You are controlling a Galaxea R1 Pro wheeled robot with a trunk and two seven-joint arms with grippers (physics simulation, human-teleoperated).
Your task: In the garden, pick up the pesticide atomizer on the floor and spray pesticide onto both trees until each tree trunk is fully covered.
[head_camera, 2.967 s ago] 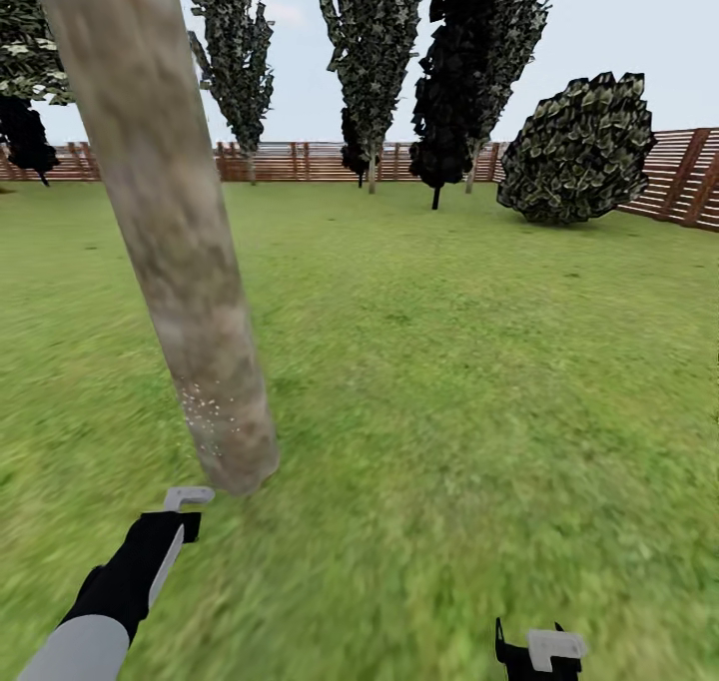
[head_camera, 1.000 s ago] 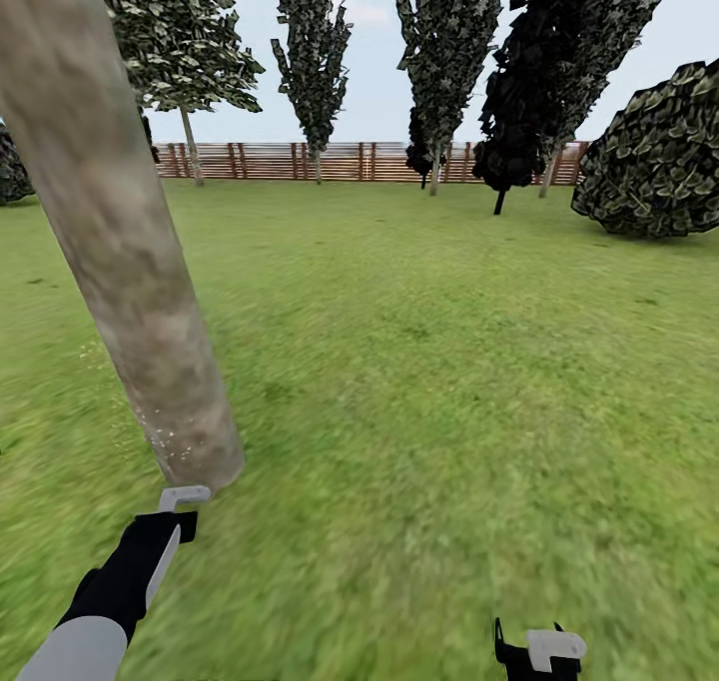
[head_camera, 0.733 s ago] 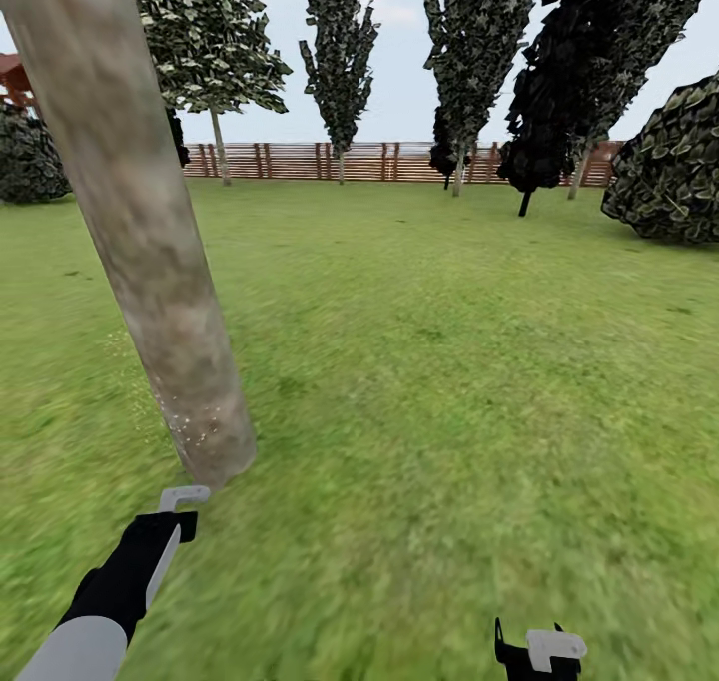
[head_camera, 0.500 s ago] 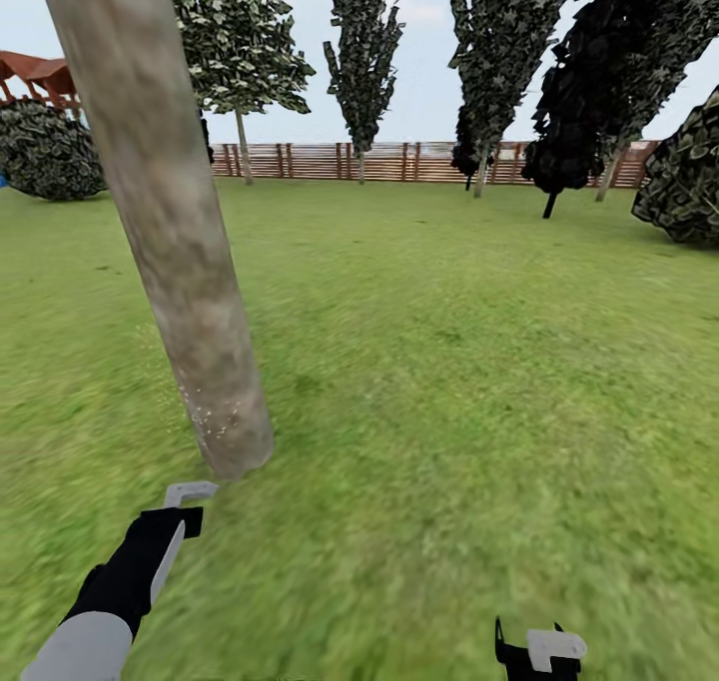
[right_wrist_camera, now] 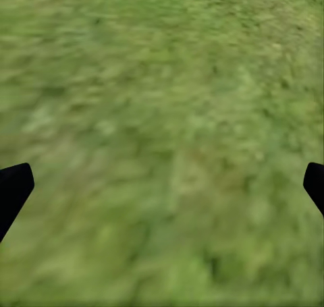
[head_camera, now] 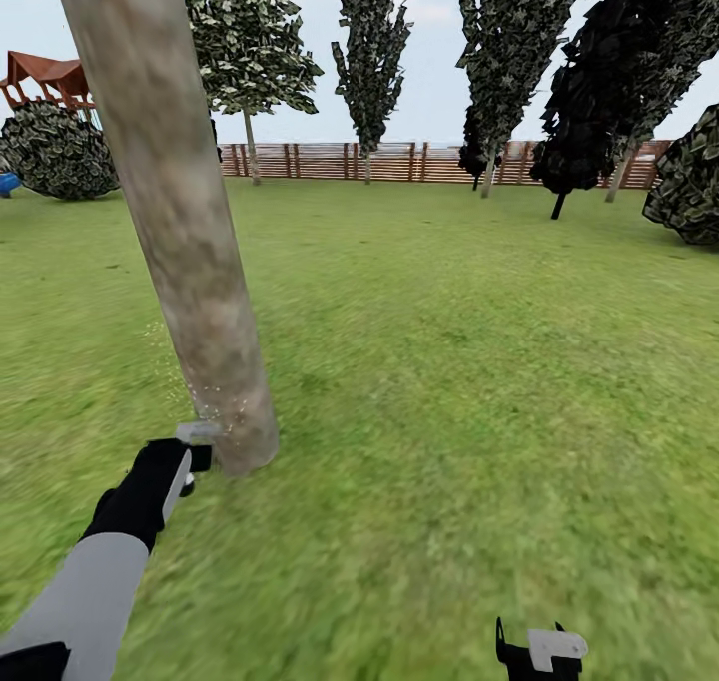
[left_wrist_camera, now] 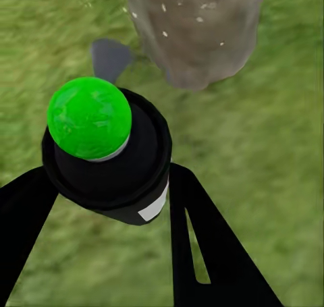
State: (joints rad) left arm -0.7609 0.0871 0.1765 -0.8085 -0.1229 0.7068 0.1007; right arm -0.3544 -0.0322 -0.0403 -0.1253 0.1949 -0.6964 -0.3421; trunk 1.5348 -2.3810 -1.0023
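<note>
Lower left of the head view: the left end effector (head_camera: 190,439) is clamped on the atomizer (left_wrist_camera: 108,152), whose tip shows green, just beside the base of the trunk (head_camera: 190,252), which is dotted with white specks low down. The right end effector (right_wrist_camera: 162,185), fingers spread apart, hangs over the lawn (head_camera: 479,361).

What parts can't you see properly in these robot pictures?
- Tree trunk: its top is cut off by the head view's upper edge, and its far side is hidden.
- Pesticide atomizer: in the head view the left gripper covers it; too small to tell.
- Right gripper: cut by the head view's bottom edge.
- Grass: blurred in the right wrist view.
</note>
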